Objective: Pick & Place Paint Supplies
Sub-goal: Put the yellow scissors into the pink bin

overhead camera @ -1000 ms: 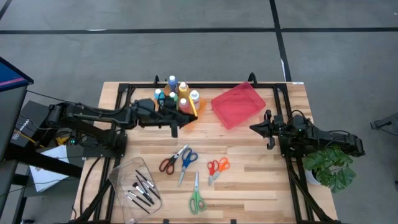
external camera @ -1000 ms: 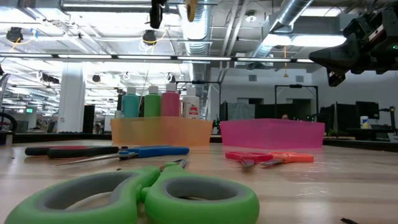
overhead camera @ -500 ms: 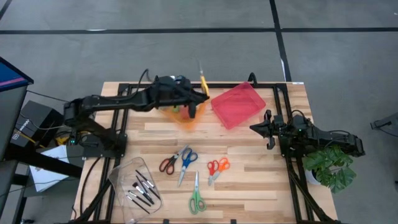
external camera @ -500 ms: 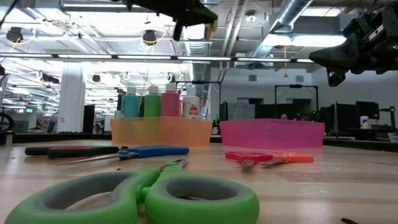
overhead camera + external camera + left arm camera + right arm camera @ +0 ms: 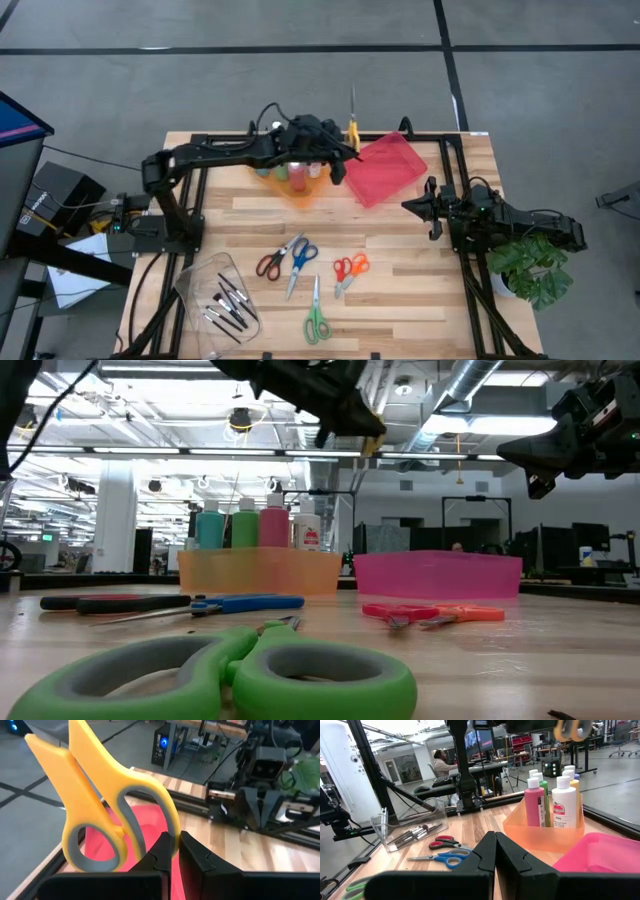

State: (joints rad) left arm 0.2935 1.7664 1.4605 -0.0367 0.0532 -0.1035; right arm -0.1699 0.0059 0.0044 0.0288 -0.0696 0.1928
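Yellow scissors hang in the air at the far-left corner of the red tray, blades pointing toward the table's far edge. My left gripper is shut on them. Several paint bottles stand upright in the orange tray. Red-handled, blue, orange and green scissors lie flat on the wood. Dark brushes lie in a clear tray. My right gripper is shut on nothing and hovers near the table's right side. My left gripper pinches the outer rim of one yellow handle loop between its two fingers. The fingers come nearly level from the table's left, slanting slightly down. The scissors are lifted clear, closed, over the red tray's edge.
A black frame rail runs along the table's far edge beside the trays. The clear tray sits at the near left. A potted plant stands past the right arm. Bare wood lies at the near right.
My left gripper, still shut on the yellow scissors, has swung from the orange tray's near side over it, toward the far edge and then right to the red tray's corner. Its wrist has rolled, so the blades now point toward the far edge.
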